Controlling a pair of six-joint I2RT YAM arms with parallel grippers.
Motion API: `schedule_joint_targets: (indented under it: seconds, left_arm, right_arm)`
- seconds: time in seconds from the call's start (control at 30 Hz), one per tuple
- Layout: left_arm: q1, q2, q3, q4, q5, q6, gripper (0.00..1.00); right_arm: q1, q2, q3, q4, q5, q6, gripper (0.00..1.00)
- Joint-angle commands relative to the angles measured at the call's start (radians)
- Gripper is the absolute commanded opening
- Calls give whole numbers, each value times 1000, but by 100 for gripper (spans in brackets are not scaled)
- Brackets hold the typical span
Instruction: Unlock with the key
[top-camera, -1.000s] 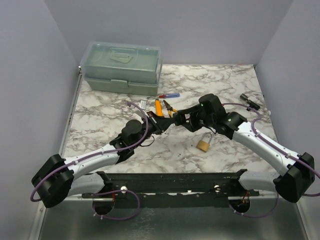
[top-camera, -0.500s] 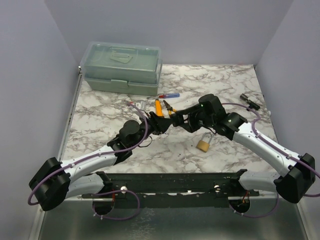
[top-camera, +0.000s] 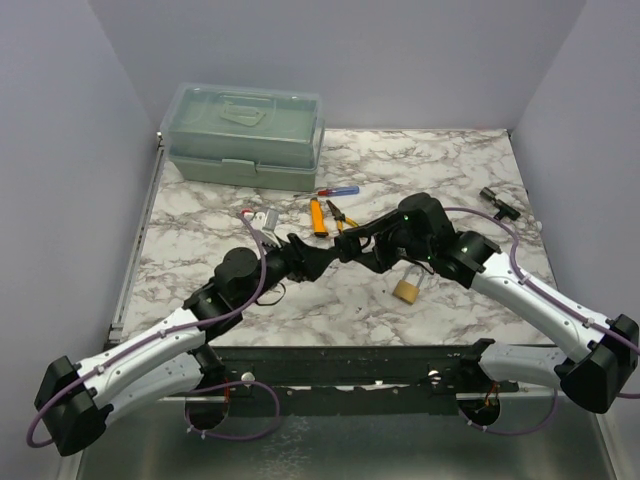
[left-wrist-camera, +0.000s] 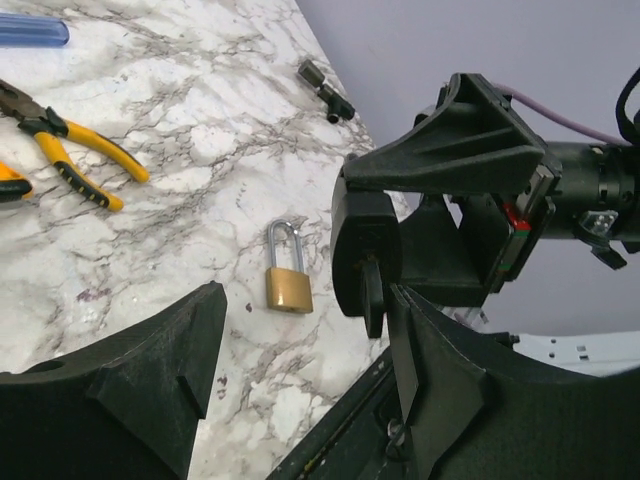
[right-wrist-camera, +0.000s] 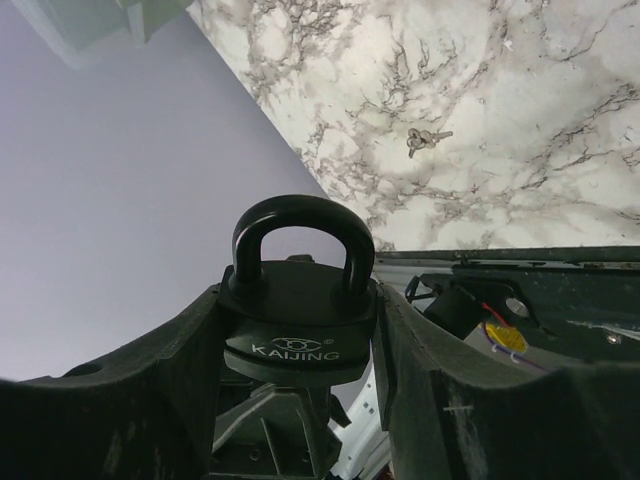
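Left arm (top-camera: 190, 320) has drawn back toward its own side since a second ago. Its tip then met the right arm's tip over mid-bench; now hardly any gap lies between them. Right arm (top-camera: 520, 285) has hardly shifted.

White marble-patterned bench (top-camera: 450, 170) carries the loose items.

Left fingers (left-wrist-camera: 150, 390): spread wide, nothing between them.

Right fingers (right-wrist-camera: 450, 380): clenched on the black round-bodied padlock (right-wrist-camera: 298, 320). Body pinched at both flanks, held off the bench, shackle looks seated.

Small brass padlock (top-camera: 405, 290): flat on the bench just beside the right wrist, untouched.

Small grey bunch of keys (right-wrist-camera: 425, 138): on the bench, well apart from both sets of fingers.

Reading: the right side has the lock secured, and the left looks to have let go of the key in it, to grip it anew. A black-headed key is in the lock, so unlocking has begun. Keyhole hidden.
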Motion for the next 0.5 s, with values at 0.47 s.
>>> schedule_joint_targets:
  seconds: [0.47]
  left_arm:
    - [5,-56,256,-471,157,119,78]
  right_arm:
    - [5,20,88,34,-21,-332,0]
